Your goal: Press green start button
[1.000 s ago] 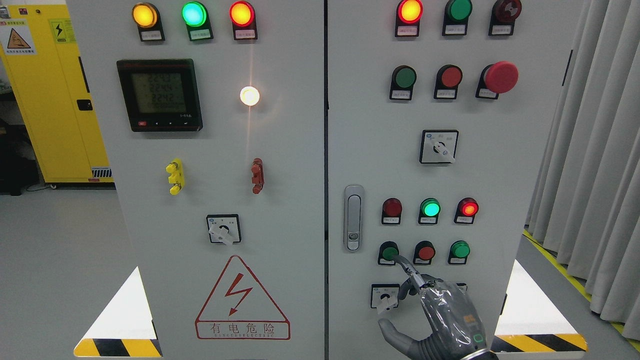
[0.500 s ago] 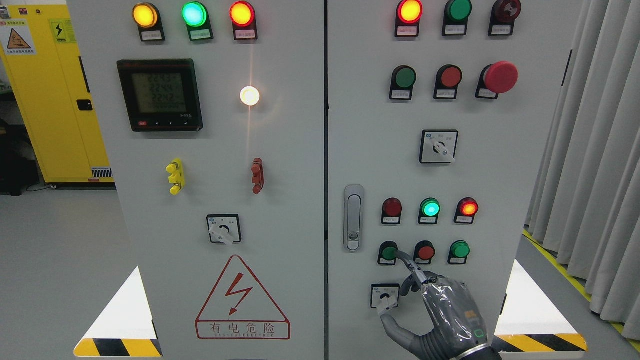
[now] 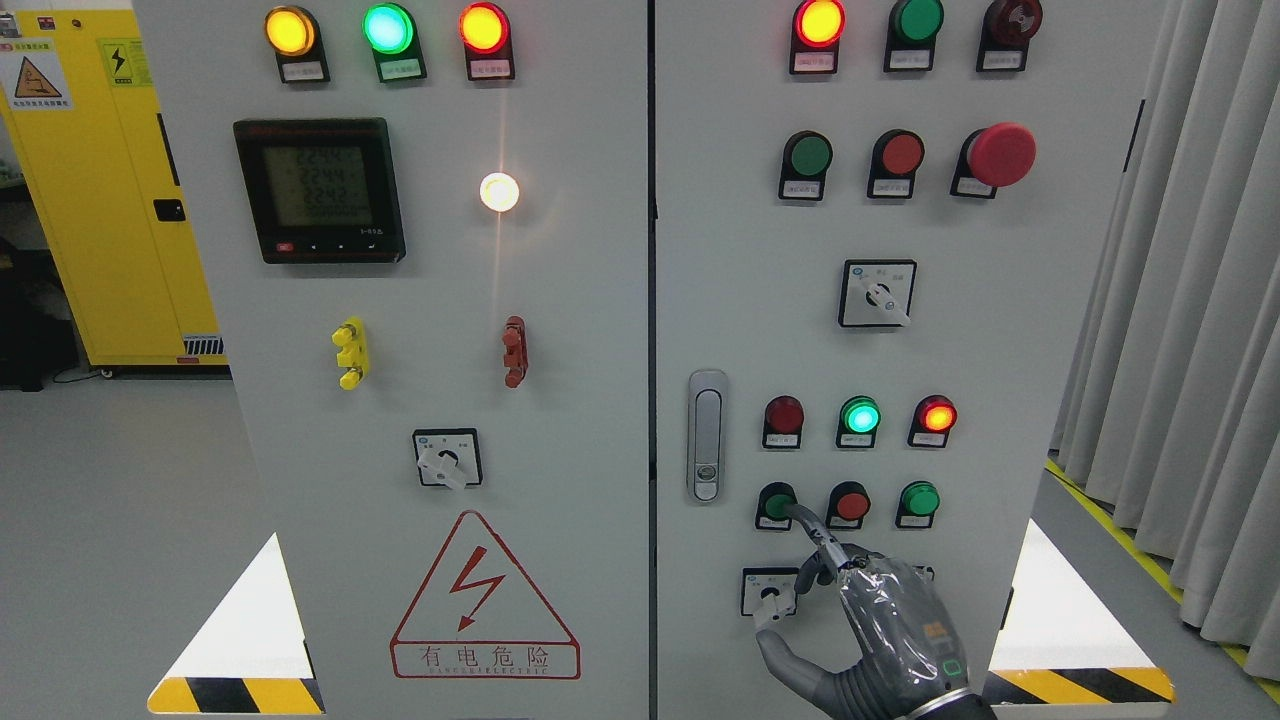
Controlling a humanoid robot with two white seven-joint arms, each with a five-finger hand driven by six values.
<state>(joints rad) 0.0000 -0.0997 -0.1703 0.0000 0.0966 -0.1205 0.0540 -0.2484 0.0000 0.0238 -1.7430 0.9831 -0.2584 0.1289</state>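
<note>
- Head view: your right hand (image 3: 880, 625) comes up from the bottom right, in front of the lower part of the right cabinet door (image 3: 720, 250).
- Its index finger (image 3: 815, 530) is stretched out up and to the left while the other fingers are curled in toward the palm, and it holds nothing. That is a poking pose, likely chosen so that only one fingertip meets the panel.
- The fingertip sits at the right edge of the green start button (image 3: 777, 504), touching or nearly so; you cannot tell whether the button is pushed in.
- This button is the leftmost in the lower row of three, with a red button (image 3: 850, 503) just beside it on the right and another green button (image 3: 919, 499) further right.
- The thumb (image 3: 785, 655) hangs below a small rotary switch (image 3: 770, 592), close to its knob.
- Above the row, three indicator lamps (image 3: 861, 415) show, the middle one lit green.
- Your left hand is not seen.
</note>
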